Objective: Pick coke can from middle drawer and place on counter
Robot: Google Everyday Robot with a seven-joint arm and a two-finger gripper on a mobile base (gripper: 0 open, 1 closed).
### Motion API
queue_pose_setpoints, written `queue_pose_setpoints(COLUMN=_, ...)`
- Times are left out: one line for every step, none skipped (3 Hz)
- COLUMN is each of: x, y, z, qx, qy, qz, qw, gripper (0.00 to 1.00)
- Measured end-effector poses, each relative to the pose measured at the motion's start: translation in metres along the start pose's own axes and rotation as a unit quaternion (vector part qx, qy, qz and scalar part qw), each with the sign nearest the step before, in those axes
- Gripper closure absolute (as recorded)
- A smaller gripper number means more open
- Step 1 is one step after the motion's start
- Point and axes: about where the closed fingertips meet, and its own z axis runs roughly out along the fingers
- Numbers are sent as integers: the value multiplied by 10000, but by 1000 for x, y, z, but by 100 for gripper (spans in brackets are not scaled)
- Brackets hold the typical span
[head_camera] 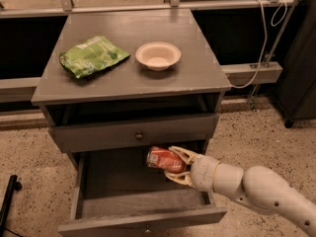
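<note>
- The middle drawer [113, 184] stands pulled out, with its low side walls and front panel toward the camera. The plank floor to the left of the coke can [163, 159] is bare.
- The claw [175, 163] reaches in over the drawer's right wall, with the pale arm [247, 186] behind it. Its fingers [178, 152] are closed around the coke can, one above and one below.
- The can lies on its side over the rear right of the drawer, silver end to the left. It sits just beneath the upper drawer front [98, 136], near that front's small knob [139, 135].
- Above the drawer, the desk [197, 68] overhangs the cabinet body.
- On the desk, up and left of the drawer, lies a green chip bag [93, 56]. A pale bowl [158, 56] with nothing in it sits near the middle. The desk's right side and front strip are bare.
- Speckled floor [256, 127] lies to the right of the drawer.
</note>
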Motion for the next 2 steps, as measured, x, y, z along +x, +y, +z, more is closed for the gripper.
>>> queue_pose_setpoints(x=-25, y=-36, z=-40, qx=-270, qy=33, qz=-914, qw=9954, gripper=100)
queue_pose_setpoints(x=-41, y=-92, z=-84, qx=-317, qy=34, qz=-1475, qw=9885, gripper=100)
